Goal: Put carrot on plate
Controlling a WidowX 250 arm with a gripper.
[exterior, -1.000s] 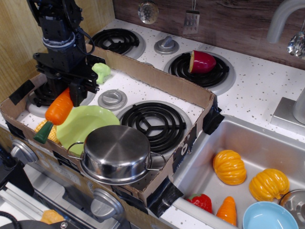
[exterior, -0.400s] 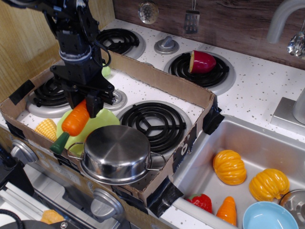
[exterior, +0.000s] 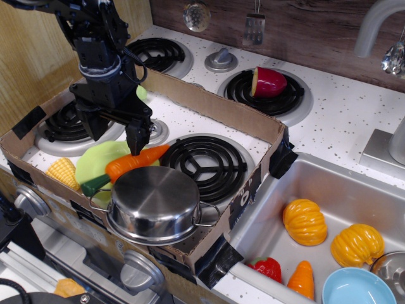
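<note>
Release step, essentially done: the carrot (exterior: pixel 128 166) lies on its side across the lime-green plate (exterior: pixel 95 159), green stem end at the plate's front edge just beside the steel pot (exterior: pixel 154 202), tapered orange tip pointing right and overhanging toward the front-right burner (exterior: pixel 205 161). Gripper (exterior: pixel 114 134) hangs directly above it, jaws spread apart, right finger (exterior: pixel 136 136) tip just over the carrot's upper side; it looks released, not clamped, though whether that fingertip touches the carrot or clears it is hard to tell from this angle. Plate sits inside the cardboard tray (exterior: pixel 209 101) on the toy stove, corn cob (exterior: pixel 64 172) beside its left edge, pot overlapping its front-right side. Carrot rests mostly on the plate, but the tip end seems to be off the rim, so placement is marginal-to-OK by my read. Next move calls for a straight vertical lift of the arm with the jaws kept wide, no sideways drift, since a brush from the finger could roll the carrot off toward the burner. Unrelated clutter: eggplant half (exterior: pixel 269 82) on the rear-right burner, two pumpkins (exterior: pixel 305 221) and a light blue dish (exterior: pixel 357 288) in the sink (exterior: pixel 354 183).
</note>
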